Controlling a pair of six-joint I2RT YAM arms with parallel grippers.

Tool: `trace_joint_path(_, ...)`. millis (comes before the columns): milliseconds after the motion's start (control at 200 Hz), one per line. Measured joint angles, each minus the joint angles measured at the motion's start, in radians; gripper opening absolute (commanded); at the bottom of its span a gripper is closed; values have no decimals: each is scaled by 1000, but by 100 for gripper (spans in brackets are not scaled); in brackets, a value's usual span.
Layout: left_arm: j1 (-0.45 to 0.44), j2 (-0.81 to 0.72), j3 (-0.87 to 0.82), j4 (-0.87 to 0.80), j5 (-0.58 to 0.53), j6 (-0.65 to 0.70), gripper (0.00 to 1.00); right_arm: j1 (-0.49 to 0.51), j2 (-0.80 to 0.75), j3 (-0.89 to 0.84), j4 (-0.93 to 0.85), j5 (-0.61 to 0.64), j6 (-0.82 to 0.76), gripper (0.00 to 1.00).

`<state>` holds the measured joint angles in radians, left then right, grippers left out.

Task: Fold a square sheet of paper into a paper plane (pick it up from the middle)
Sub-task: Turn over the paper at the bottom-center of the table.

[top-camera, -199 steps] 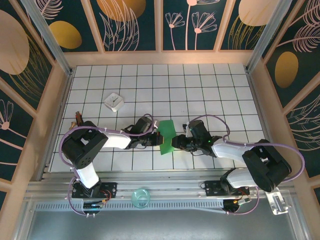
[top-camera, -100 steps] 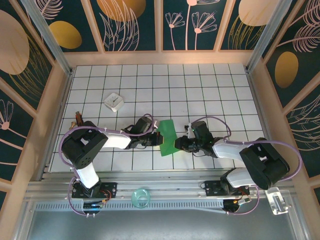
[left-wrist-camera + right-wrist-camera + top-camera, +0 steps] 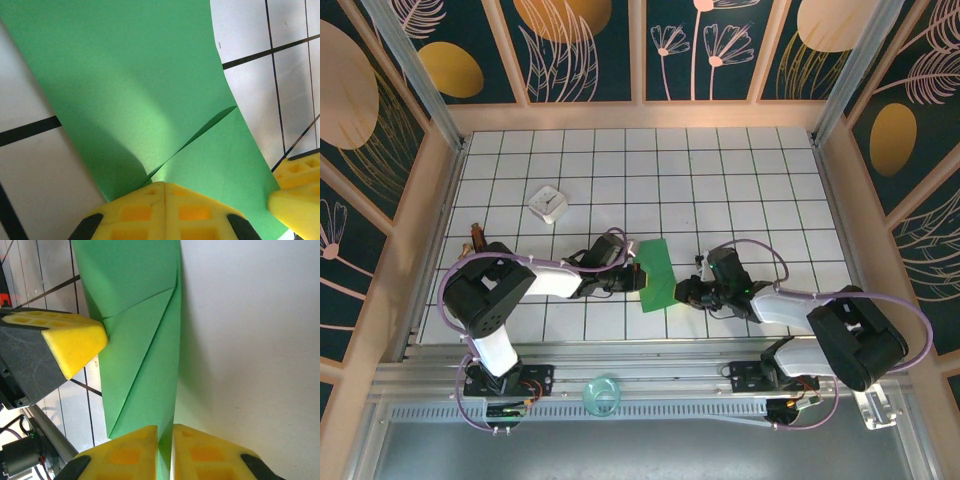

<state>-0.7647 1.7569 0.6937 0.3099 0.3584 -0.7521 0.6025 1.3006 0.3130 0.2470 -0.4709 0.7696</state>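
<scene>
Now right gripper (image 3: 165, 432) nips paper (image 3: 656, 274) edge, jaws narrowed from wider a second ago. Left gripper (image 3: 165, 186) clamped tight on opposite edge. Part-folded paper spans between grippers, front-centre table; next crease looks ready.

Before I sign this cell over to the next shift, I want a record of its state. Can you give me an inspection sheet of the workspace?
Surface: white tiled table with dark grid lines; no spills seen.
Job's things: bright-green folded sheet of paper, diagonal crease showing, held between the two arms.
Clutter: small white square box on the far left tiles; pale-green round object on the near rail.
Grippers: left gripper shut on the sheet; right gripper closing on its opposite edge.
Cables: purple cables looped over both arms.
Surroundings: dark floral wall panels in wooden frames.
</scene>
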Motion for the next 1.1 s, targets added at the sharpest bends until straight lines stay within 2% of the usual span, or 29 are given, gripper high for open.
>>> trace_joint_path(95,0,0,0,0,0,0,0,3,0,-1,10,2,14,0)
trace_joint_path(165,0,0,3,-4,0,0,0,5,0,-1,12,6,23,0)
trace_joint_path(320,0,-27,9,-38,2,-16,32,5,-11,37,-68,42,-21,0)
trace_joint_path(410,-1,-102,8,-66,-2,-33,41,5,-22,135,-207,89,-113,0)
trace_joint_path(525,16,-262,8,-71,-29,-58,51,7,-22,341,-423,186,-256,0)
trace_joint_path(681,109,-496,0,-79,-107,-91,55,43,-14,601,-663,368,-414,0)
trace_joint_path(821,198,-612,-18,-130,-182,-109,54,142,63,768,-829,549,-496,0)
trace_joint_path(951,242,-644,-55,-181,-206,-132,53,247,167,787,-894,636,-511,0)
trace_joint_path(1101,243,-619,-61,-218,-185,-145,53,348,255,760,-895,635,-508,0)
